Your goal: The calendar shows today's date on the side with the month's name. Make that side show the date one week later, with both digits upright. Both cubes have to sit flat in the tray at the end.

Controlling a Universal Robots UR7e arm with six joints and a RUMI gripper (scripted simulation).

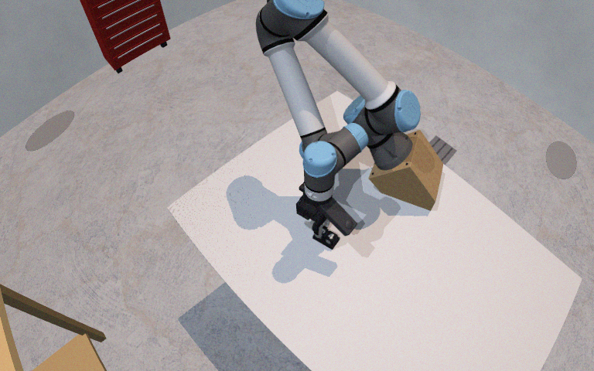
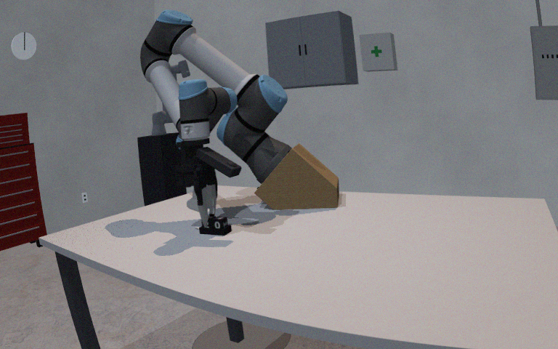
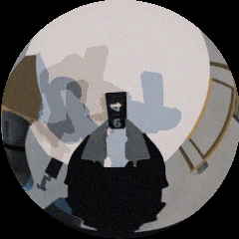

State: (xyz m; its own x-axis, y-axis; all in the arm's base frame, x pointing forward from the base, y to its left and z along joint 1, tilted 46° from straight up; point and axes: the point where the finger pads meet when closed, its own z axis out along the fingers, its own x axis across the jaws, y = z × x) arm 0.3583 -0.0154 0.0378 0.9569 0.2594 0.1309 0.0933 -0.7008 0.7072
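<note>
The gripper (image 1: 320, 232) (image 2: 208, 223) (image 3: 117, 119) points down, its two fingers pinching the 6-topped cube (image 3: 118, 122), which sits low at the near end of the tray in the wrist view; the fingers mostly cover it in the other views. Treat each cube as light, rigid and small; its flat faces should suit a parallel grip, although smooth faces may slip or pivot if taken off-centre. Grip opposite sides at mid-height, leaving clearance from the tray wall and the neighbouring cube. Next outward, the 4-topped cube (image 1: 331, 236) (image 2: 218, 224) (image 3: 116, 106) occupies the tray's other end; it is black with pale numerals, its 4 turned sideways to the 6 and a 0 on the side facing the exterior camera. The tray (image 1: 322, 243) (image 2: 214, 232) (image 3: 117, 94) is black, shallow and oblong, and rests on the pale tabletop (image 1: 416, 270) (image 2: 370, 254) (image 3: 164, 35)
</note>
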